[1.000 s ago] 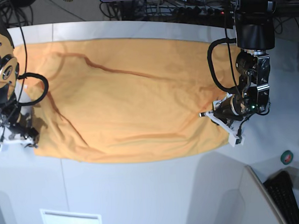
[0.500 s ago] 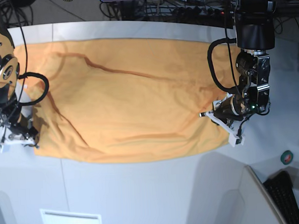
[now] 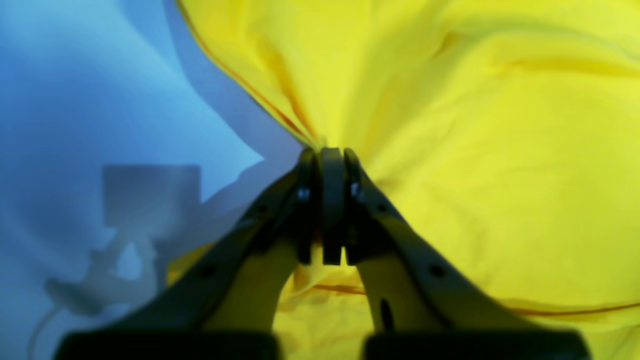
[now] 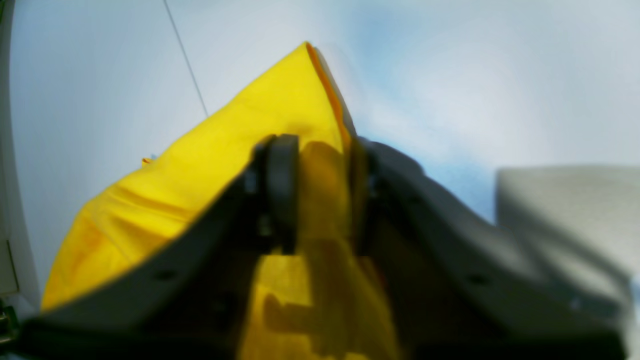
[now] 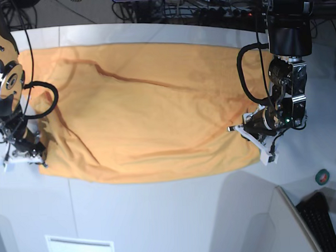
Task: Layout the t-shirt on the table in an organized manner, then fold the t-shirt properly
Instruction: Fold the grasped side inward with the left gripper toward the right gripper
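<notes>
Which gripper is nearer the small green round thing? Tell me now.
Left. The left gripper is at the t-shirt corner close to the green round thing; the right gripper is at the far corner, across the shirt.

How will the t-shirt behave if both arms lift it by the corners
Probably floppy: the t-shirt bunches into pleats at the left gripper. It likely sags between grips, since creases already run across it. It looks light and thin.
</notes>
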{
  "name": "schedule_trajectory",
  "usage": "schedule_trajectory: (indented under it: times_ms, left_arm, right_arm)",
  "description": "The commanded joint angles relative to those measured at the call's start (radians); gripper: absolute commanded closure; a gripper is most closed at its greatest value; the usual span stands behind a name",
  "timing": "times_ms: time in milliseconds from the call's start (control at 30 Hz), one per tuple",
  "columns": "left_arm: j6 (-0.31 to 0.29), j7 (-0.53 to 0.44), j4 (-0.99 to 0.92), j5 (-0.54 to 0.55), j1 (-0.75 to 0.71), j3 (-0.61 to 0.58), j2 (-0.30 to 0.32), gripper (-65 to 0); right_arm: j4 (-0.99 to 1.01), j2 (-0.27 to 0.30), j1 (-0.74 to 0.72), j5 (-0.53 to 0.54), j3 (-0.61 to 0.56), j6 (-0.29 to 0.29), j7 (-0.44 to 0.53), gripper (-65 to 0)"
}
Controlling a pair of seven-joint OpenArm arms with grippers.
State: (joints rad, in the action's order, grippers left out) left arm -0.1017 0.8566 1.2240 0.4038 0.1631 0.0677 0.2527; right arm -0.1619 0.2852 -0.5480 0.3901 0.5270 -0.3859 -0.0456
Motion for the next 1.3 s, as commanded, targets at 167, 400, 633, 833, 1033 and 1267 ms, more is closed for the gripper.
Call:
schedule_trajectory:
  times_ms: [167, 400, 633, 833, 1033, 1267]
  left_arm:
    - [0.001, -0.013, 0.018, 0.007, 0.019, -0.003, 0.012, 0.0]
    - [0.001, -0.013, 0.018, 0.007, 0.019, -0.006, 0.009, 0.0]
    - [0.001, -0.013, 0.018, 0.007, 0.017, -0.007, 0.01, 0.0]
    - [0.001, -0.013, 0.018, 0.007, 0.013, -0.009, 0.012, 0.0]
    - [0.001, -0.013, 0.021, 0.007, 0.016, -0.009, 0.013, 0.0]
    - [-0.002, -0.013, 0.023, 0.007, 0.02, -0.01, 0.013, 0.0]
  right_arm:
    - [-0.077, 0.016, -0.024, 0.008, -0.001, -0.017, 0.017, 0.0]
    - [-0.083, 0.018, -0.028, 0.008, -0.003, -0.017, 0.013, 0.0]
    - [-0.097, 0.018, -0.024, 0.008, -0.005, -0.018, 0.013, 0.0]
    - [-0.364, 0.003, 0.073, 0.016, -0.147, -0.009, -0.081, 0.0]
    - [-0.646, -0.027, 0.193, 0.011, -0.163, 0.098, -0.138, 0.0]
    - [-0.871, -0.031, 0.297, 0.014, -0.163, 0.098, -0.196, 0.0]
